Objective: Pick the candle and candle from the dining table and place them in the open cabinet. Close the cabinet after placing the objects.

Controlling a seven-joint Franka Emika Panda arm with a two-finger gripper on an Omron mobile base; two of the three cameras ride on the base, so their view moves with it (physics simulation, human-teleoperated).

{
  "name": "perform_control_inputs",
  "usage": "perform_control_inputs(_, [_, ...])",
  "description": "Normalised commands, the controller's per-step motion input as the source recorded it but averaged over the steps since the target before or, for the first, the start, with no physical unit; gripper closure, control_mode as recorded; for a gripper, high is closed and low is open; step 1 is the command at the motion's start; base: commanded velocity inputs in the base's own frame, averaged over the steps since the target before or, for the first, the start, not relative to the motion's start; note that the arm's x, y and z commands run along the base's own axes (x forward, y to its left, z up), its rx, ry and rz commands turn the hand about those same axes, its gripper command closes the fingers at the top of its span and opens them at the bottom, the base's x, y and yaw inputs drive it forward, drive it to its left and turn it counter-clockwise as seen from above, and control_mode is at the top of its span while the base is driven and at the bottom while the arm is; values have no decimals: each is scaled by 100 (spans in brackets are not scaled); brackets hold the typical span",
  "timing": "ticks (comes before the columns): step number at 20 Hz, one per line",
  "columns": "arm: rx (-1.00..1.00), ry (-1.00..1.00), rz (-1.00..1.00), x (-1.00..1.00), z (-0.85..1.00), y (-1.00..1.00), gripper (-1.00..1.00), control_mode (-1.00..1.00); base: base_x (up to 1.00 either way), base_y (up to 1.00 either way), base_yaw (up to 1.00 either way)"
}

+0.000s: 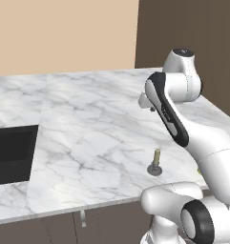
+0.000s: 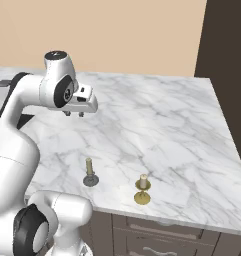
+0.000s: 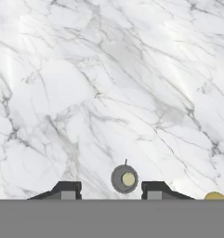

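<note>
An olive-beige candle (image 1: 156, 158) stands upright on a round dark grey dish near the front edge of the white marble dining table (image 1: 88, 128). In the right base view this candle (image 2: 89, 168) has a paler cream candle (image 2: 143, 182) on a gold base to its right. My gripper (image 2: 74, 114) hangs well above the table (image 2: 167, 120), pointing down, open and holding nothing. From the hand view the olive candle (image 3: 126, 179) appears from above, between and just beyond my gripper (image 3: 109, 189). The gold base (image 3: 214, 196) peeks in at the lower right. The open cabinet is out of view.
A black sunken basin (image 1: 11, 155) lies in the marble at the left. A tall dark brown panel (image 1: 183, 28) rises behind the table's far right corner. Dark drawer fronts with silver handles (image 2: 157, 240) sit under the front edge.
</note>
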Motion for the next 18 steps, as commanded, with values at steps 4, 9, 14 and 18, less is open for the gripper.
perform_control_inputs(4, [1, -5, 0, -10, 0, -1, -100, -100, 0, 0, 0])
perform_control_inputs(9, [3, -8, 0, -25, -1, -5, -100, -100, 0, 0, 0])
perform_control_inputs(14, [5, -2, 0, -27, -4, -8, -100, -100, 0, 0, 0])
perform_control_inputs(18, [5, 0, 2, -28, -5, -16, -100, -100, 0, 0, 0])
